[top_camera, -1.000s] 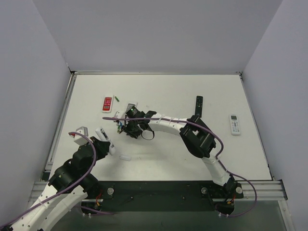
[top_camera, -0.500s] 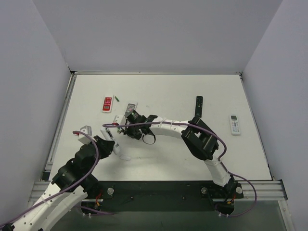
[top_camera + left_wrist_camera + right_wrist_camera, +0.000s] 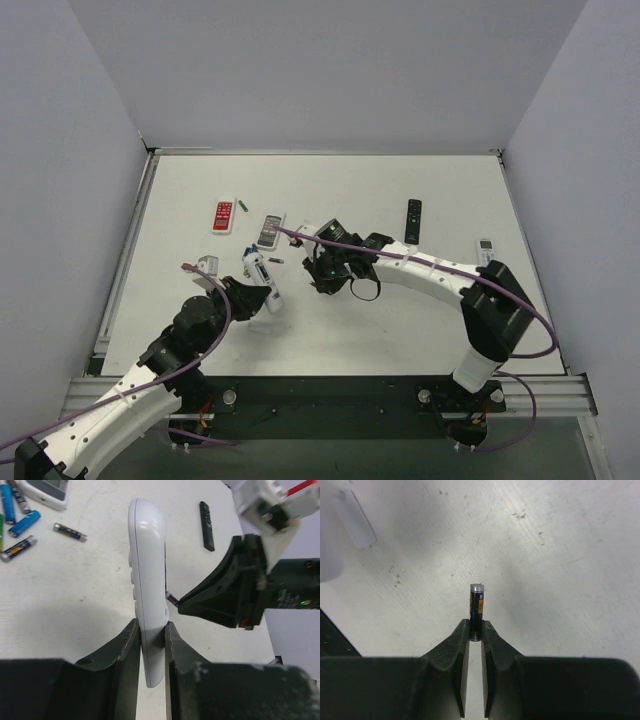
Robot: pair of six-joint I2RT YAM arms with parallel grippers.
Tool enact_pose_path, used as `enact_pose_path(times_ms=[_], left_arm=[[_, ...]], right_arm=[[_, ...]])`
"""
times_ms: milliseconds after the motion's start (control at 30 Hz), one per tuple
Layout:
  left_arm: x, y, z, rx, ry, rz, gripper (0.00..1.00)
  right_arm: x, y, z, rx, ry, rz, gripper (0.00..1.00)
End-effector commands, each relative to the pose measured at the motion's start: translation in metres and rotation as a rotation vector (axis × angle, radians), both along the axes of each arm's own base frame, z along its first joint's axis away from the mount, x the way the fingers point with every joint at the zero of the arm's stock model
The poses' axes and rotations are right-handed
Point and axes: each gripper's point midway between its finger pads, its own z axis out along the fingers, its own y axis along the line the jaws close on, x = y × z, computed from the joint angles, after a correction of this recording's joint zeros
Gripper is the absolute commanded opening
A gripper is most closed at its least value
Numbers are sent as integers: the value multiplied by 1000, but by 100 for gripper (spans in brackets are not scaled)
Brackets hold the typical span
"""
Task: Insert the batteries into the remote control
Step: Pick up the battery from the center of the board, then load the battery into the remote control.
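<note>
Soft, even light from overhead keeps the white counter (image 3: 400, 320) bright, shadows on it faint. Close up, the left pincer (image 3: 151, 627) and right pincer (image 3: 475, 626) come out as dark, slightly soft shapes (little detail in them), and a white blur fills the right wrist view's top-left corner.

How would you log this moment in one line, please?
left gripper: shut on remote control | right gripper: shut on battery | stage: battery not yet inserted
</note>
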Motion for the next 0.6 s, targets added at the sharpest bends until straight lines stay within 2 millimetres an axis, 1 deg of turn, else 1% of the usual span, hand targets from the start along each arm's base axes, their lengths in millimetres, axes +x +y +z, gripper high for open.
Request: enact_pose_path(times_ms=[0, 33, 67, 100, 133, 167, 200, 233, 267, 300, 333, 367, 400, 433, 467, 567], left_arm=[[10, -30, 51, -177, -175, -97, 0], [8, -36, 52, -193, -175, -123, 0], [9, -39, 59, -220, -203, -134, 0], [11, -44, 54, -216, -187, -144, 0], [11, -47, 55, -230, -187, -162, 0], [13, -52, 58, -246, -198, -169, 0], [14, -54, 58, -255, -199, -178, 0], [15, -57, 60, -273, -196, -185, 0], [15, -61, 69, -302, -222, -198, 0], [17, -65, 67, -303, -210, -206, 0], [19, -67, 70, -319, -212, -207, 0], [19, -74, 69, -322, -209, -235, 0], [21, -77, 77, -335, -222, -245, 0], [21, -81, 79, -338, -223, -257, 0], [23, -85, 79, -342, -218, -269, 0], [23, -93, 86, -373, -225, -293, 0]], right_arm=[[-11, -10, 66, 138, 52, -142, 0], [-11, -11, 82, 165, 43, -158, 0], [-19, -14, 90, 167, 74, -160, 0], [-19, -10, 106, 198, 80, -172, 0], [-21, -10, 120, 222, 83, -179, 0], [-27, -11, 126, 221, 109, -178, 0], [-25, -7, 144, 258, 108, -192, 0], [-26, -6, 152, 268, 113, -202, 0], [-30, -7, 155, 259, 132, -213, 0], [-31, -6, 162, 268, 144, -220, 0], [-28, -2, 170, 274, 150, -228, 0], [-32, -5, 170, 241, 177, -240, 0], [-31, -6, 172, 229, 184, -252, 0], [-28, -3, 177, 228, 189, -267, 0], [-30, -5, 176, 211, 200, -277, 0], [-25, -5, 177, 198, 202, -334, 0]])
